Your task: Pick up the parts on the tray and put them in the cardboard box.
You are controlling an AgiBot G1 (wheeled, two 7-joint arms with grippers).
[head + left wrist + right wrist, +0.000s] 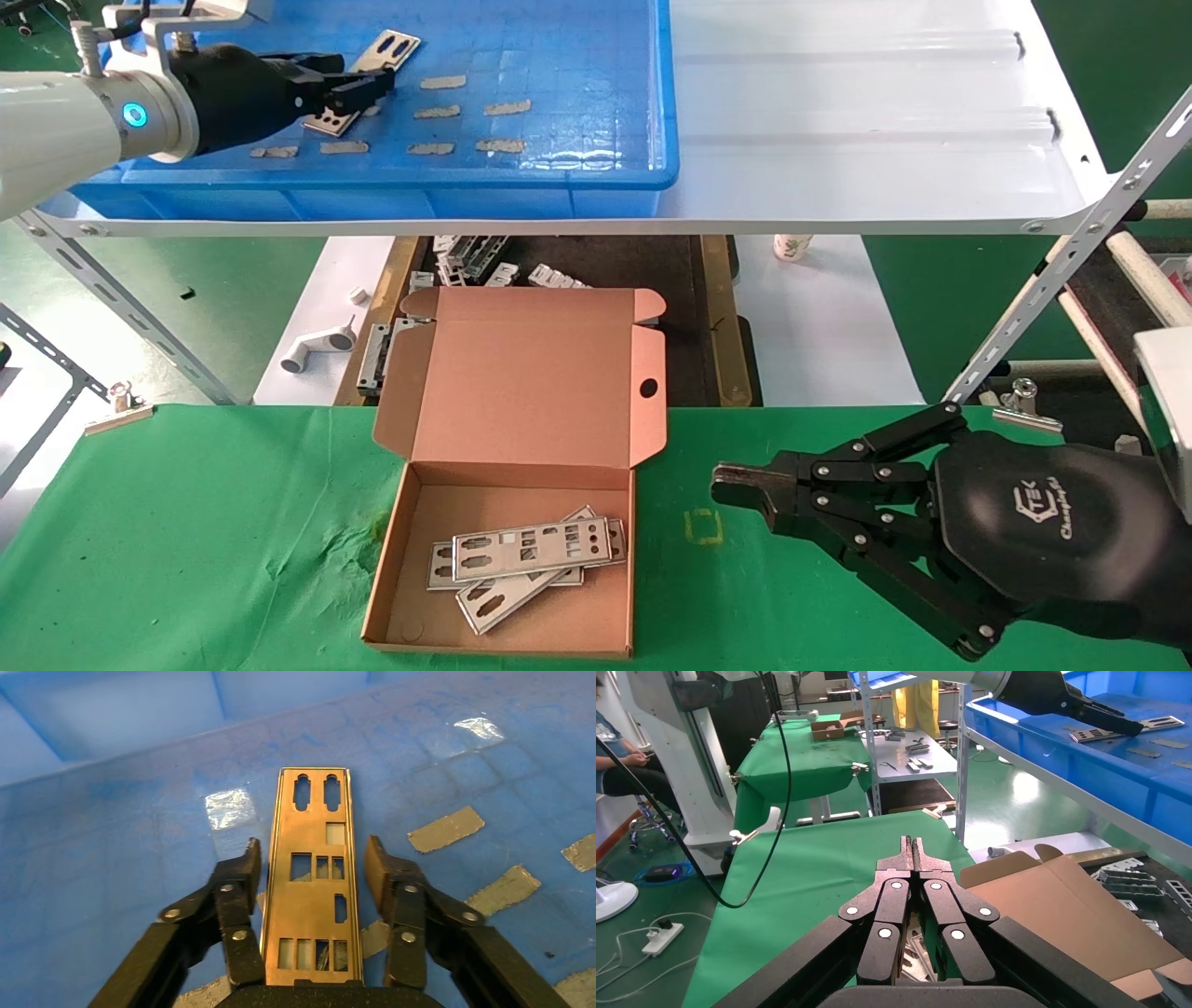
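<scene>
Inside the large shallow bright blue plastic tray [577, 172], about midway between its left and right ends: thin flat silvery punched metal plate [313, 881], light, stiff, slick.
Straddled by the left gripper [313, 874], jaws spread beside both long edges, not yet pinching; best taken across those edges mid-length. Right gripper [736, 485] pressed together, parked right of the open brown cardboard box [419, 485] already holding plates.

plate's [365, 82] middle hidden under left gripper [358, 91], tray's [596, 177] far side cut off
</scene>
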